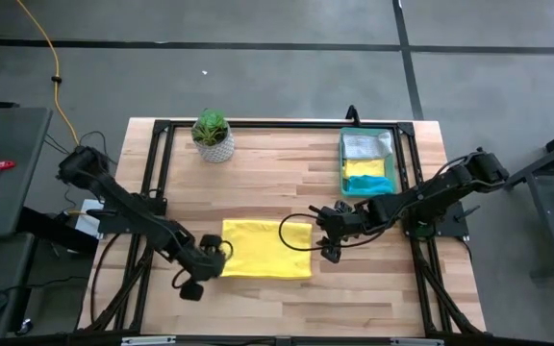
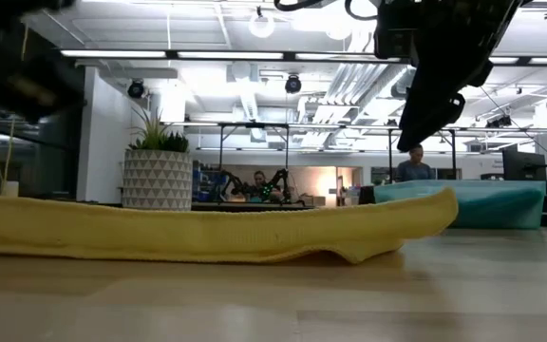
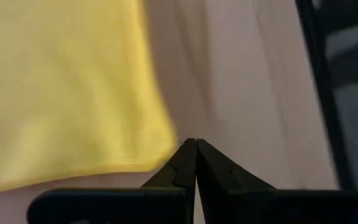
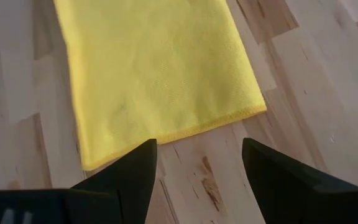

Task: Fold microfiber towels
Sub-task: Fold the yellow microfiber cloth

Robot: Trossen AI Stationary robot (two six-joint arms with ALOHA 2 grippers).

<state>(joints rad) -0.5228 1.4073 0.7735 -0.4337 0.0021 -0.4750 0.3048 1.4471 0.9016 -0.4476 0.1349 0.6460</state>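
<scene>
We have a yellow towel [image 1: 266, 249] lying flat near the middle of the worktop [image 1: 287, 183]. More towels [image 1: 366, 171] sit in the tray [image 1: 393, 159] at the far right. A plant [image 1: 213, 135] stands at the far left.

Our left tool [image 3: 196, 163] is at the towel's near left corner, and its two fingers are pressed together. The corner is not between the tips. Our right tool [image 4: 199, 169] hangs just off the towel's right edge with its fingers [image 4: 132, 171] wide apart, holding nothing.

To fold well, we think both tools should drop onto the near corners and pinch them. Then both tools should lift together, just a little, and carry the near edge over to the far edge. We should keep the edges lined up and go slowly, so the soft cloth does not bunch or slip.
</scene>
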